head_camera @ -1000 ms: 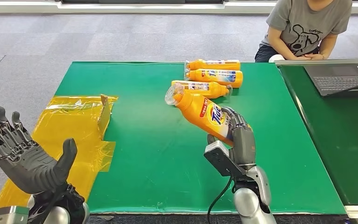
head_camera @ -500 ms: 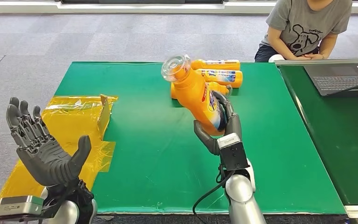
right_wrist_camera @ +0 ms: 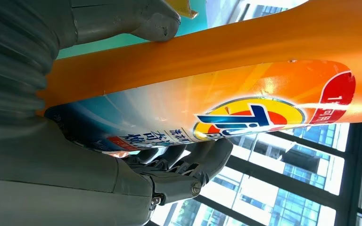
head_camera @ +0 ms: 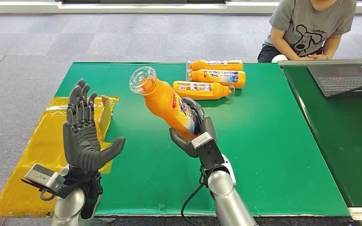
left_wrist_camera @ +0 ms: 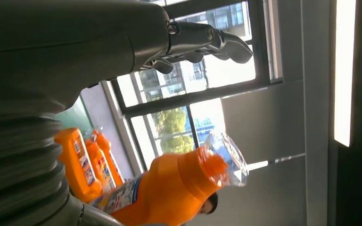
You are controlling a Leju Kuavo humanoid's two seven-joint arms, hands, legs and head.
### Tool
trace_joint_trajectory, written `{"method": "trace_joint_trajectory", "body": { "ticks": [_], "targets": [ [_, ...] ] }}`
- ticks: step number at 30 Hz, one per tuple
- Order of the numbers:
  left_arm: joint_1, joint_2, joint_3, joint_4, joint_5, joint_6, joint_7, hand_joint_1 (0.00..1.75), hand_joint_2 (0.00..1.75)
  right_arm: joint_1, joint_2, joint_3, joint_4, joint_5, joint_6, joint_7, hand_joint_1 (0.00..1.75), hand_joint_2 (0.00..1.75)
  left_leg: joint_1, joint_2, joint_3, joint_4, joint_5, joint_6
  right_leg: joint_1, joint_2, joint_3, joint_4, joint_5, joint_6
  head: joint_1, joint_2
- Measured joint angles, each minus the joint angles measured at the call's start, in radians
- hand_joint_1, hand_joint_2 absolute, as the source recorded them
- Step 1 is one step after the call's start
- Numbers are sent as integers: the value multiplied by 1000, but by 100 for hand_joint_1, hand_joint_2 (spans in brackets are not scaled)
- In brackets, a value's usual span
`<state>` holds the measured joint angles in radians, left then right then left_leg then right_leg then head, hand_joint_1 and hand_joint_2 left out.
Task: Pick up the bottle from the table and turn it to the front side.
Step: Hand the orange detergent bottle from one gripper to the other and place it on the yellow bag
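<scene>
Here the green table (head_camera: 273, 141) is seen w/ the orange bottle (head_camera: 167, 101) lifted above it, tilted, gripped near its base by the right hand (head_camera: 193, 132). Left hand (head_camera: 82, 134) is raised alongside, fingers spread, nothing held. Bottle is judged stiff, smooth, prob. slippery; best held at mid-body.

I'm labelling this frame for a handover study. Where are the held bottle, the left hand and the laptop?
held bottle (head_camera: 167, 104), head view, on its orange body.
left hand (head_camera: 81, 140), head view, on the palm.
laptop (head_camera: 346, 83), head view, on the keyboard.
</scene>
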<state>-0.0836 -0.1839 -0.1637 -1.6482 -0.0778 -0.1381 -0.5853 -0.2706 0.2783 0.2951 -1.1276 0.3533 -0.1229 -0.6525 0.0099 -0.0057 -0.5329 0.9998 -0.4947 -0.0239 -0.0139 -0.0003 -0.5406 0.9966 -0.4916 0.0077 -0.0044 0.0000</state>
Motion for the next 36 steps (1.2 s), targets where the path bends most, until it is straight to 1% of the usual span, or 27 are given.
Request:
{"method": "trace_joint_trajectory", "body": {
  "ticks": [4,7,10,15,27,32,36],
  "targets": [
    [-71,6,-1,71,-31,-120,26,0,175,-10,5,9,42,-13,7,-11,175,175,0,0,0,0,0,0,0,0,0,0,0,0,0,0],
    [-135,7,-7,143,-47,-155,33,0,175,-16,8,12,66,-17,10,-13,175,175,0,0,0,0,0,0,0,0,0,0,1,-1,0,0],
    [-181,7,-17,201,-56,-161,36,0,175,-20,10,15,79,-18,12,-15,175,175,0,0,0,0,1,0,0,0,0,0,1,-1,0,0],
    [-222,7,-34,255,-60,-164,37,0,175,-22,10,15,93,-17,8,-14,175,175,0,0,-1,0,1,0,0,0,-1,0,1,-1,0,0],
    [-259,7,-59,305,-73,-168,39,0,175,-24,10,15,109,-17,1,-8,175,175,0,0,-2,0,1,0,0,0,-2,0,1,-1,0,0],
    [-299,7,-95,352,-77,-189,38,0,175,-18,10,12,110,-18,-12,-9,175,175,0,0,-2,1,1,0,0,1,-3,0,2,0,0,0],
    [-354,3,-130,416,-61,-239,59,0,175,-6,8,4,112,-16,-21,-14,175,175,0,0,-2,1,1,0,0,1,-3,0,2,-1,0,0]
  ]
}}
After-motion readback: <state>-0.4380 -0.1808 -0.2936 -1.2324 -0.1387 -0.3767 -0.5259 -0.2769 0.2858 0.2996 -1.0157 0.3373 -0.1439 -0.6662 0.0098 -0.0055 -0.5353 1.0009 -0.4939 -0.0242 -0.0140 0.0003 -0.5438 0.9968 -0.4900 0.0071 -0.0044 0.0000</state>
